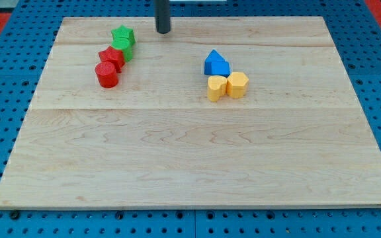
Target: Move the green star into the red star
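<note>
The green star (122, 35) lies near the board's top left. A second green block (124, 49) sits just below it, touching. The red star (112, 58) lies below and left of that green block, touching it. A red round block (107, 75) sits just below the red star. My tip (163, 30) stands at the view's top, a short way to the right of the green star and apart from it.
A blue cluster of two blocks (216, 64) lies right of centre, with two yellow blocks (217, 87) (237, 84) just below it. The wooden board (190, 158) rests on a blue pegboard (5, 79).
</note>
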